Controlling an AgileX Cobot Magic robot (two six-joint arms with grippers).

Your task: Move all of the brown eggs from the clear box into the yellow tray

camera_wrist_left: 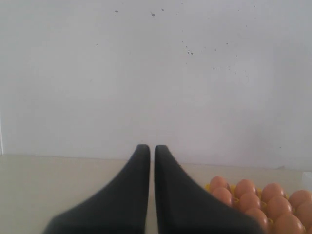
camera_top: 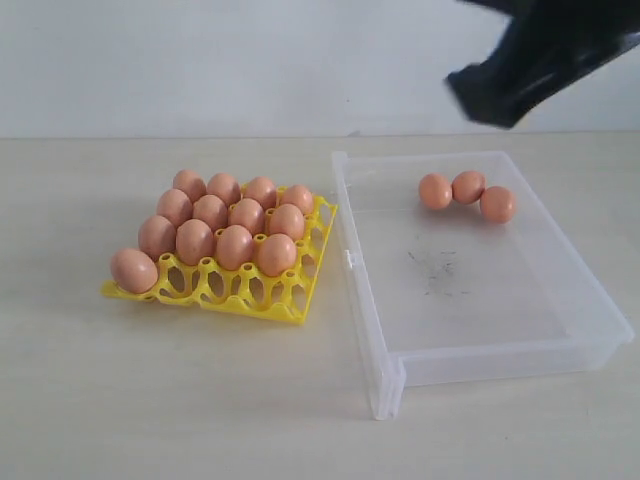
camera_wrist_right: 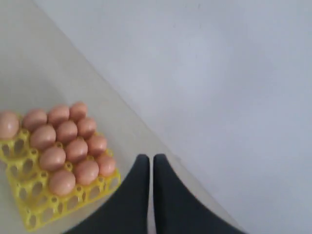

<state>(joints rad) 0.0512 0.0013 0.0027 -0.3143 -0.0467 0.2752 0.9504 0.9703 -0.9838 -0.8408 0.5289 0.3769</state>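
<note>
Exterior view: three brown eggs [camera_top: 467,188] lie at the clear box's [camera_top: 480,320] far side; the yellow tray's [camera_top: 250,295] near row keeps cups free for them. Both arms' jaws are closed, empty.

Well below the right pincer [camera_top: 490,100], a pale beige matte tabletop [camera_top: 200,420]. Beyond it, a plain white wall [camera_top: 250,60], meeting the tabletop in a straight seam. Shows small dark specks [camera_wrist_left: 187,48] ahead of the left pincer [camera_wrist_left: 152,148].

Left gripper [camera_wrist_left: 152,148] matte black, smoothly tapered; right gripper [camera_wrist_right: 151,158] identical.
</note>
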